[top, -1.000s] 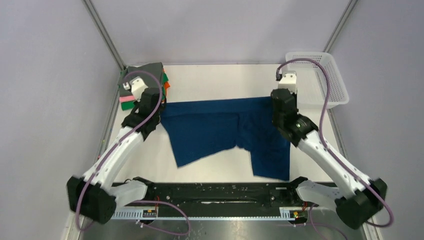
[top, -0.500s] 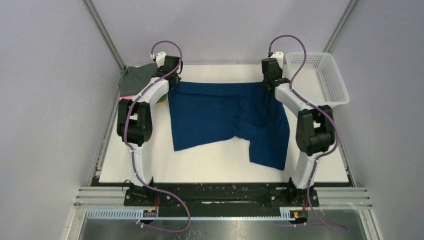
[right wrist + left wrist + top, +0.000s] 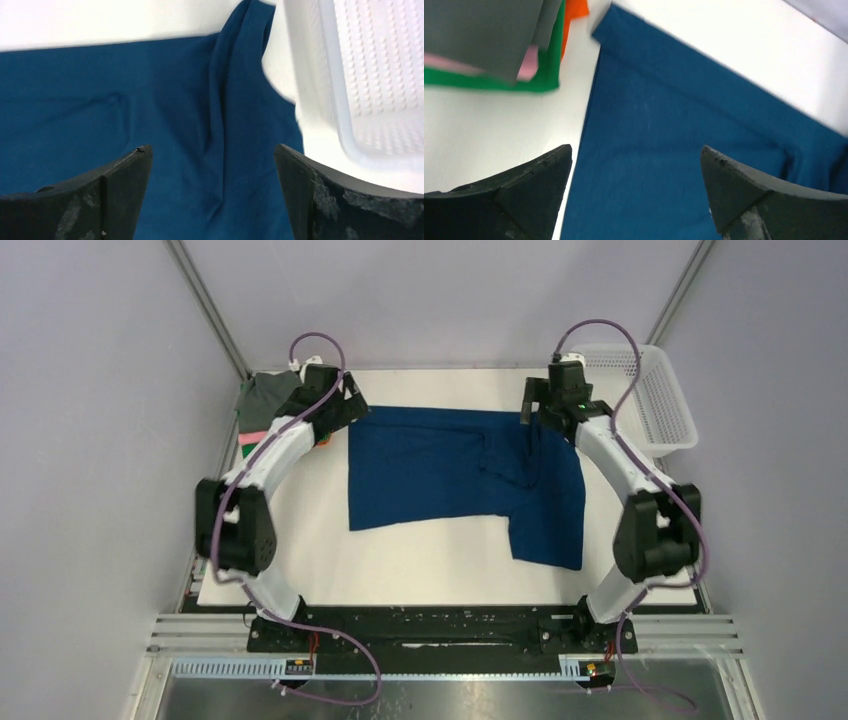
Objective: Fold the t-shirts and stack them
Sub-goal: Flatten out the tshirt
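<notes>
Item one, dark blue t-shirt point(image 3: 460, 475): it is lying spread out and mostly flat in the middle of the white table point(image 3: 430, 560), its far edge running between the two grippers, its right part reaching nearer to the arm bases than its left part, and a raised crease is running through the cloth right of centre. Item two, folded t-shirts at the far left corner: a grey one point(image 3: 484, 35) is lying on top, with pink point(image 3: 530, 65), green point(image 3: 489, 82) and orange point(image 3: 574, 12) edges showing from under it; the pile is sitting just beside the blue shirt's far left corner, and whether they are touching cannot be told. Item three, left gripper point(image 3: 635, 150): it is hovering over the blue shirt's far left edge, its fingers standing wide apart and gripping nothing, with the cloth lying released beneath them. Item four, right gripper point(image 3: 212, 147): it is hanging over the shirt's far right corner, its fingers likewise spread wide and holding nothing, the creased cloth lying free below. Item five, white mesh basket point(image 3: 655, 410): it is standing at the far right corner of the table, just beside the shirt's right edge, and its near wall is showing close to the right gripper's outer finger in the right wrist view.
</notes>
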Controlling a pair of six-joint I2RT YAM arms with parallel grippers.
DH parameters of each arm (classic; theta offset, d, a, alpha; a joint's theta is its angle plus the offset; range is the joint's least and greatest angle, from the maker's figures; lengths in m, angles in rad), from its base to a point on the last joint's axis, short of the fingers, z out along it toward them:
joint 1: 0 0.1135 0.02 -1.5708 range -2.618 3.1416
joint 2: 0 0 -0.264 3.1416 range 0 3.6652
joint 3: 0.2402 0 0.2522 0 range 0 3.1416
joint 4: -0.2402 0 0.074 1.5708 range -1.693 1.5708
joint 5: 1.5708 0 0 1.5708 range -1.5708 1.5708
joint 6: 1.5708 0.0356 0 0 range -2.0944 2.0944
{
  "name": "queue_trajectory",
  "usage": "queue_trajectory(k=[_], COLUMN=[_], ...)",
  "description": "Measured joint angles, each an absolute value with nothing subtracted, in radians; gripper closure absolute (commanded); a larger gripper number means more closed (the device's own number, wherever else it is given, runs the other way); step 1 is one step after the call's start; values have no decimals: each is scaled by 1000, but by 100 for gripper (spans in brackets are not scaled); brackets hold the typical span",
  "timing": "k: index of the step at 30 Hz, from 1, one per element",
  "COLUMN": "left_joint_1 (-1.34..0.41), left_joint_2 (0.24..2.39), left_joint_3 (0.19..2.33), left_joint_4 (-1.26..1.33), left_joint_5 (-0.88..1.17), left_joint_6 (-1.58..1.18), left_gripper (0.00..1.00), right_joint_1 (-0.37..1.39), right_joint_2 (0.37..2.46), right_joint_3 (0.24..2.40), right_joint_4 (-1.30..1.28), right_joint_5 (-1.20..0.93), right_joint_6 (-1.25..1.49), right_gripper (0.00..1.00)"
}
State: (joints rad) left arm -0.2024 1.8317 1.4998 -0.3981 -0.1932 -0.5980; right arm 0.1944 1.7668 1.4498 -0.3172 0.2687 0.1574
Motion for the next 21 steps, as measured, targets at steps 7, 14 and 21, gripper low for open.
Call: queue_trajectory(k=[7, 14, 21], left_joint_1=[-245, -354, -355], left_joint_2=[1277, 1081, 1111], left_joint_3=[1035, 649, 548], left_joint_4=[-374, -474, -485], left_joint_5=[-142, -140, -144], left_joint_6=[-592, -656, -733], left_gripper=[1, 1, 8], right_joint_1=[196, 196, 196], right_joint_2=[1285, 904, 692], right_joint_3=[1036, 627, 492], right_joint_4=[-287, -297, -301], right_joint_5=[199, 218, 204], right_joint_6=[295, 449, 500], right_gripper=[1, 0, 0])
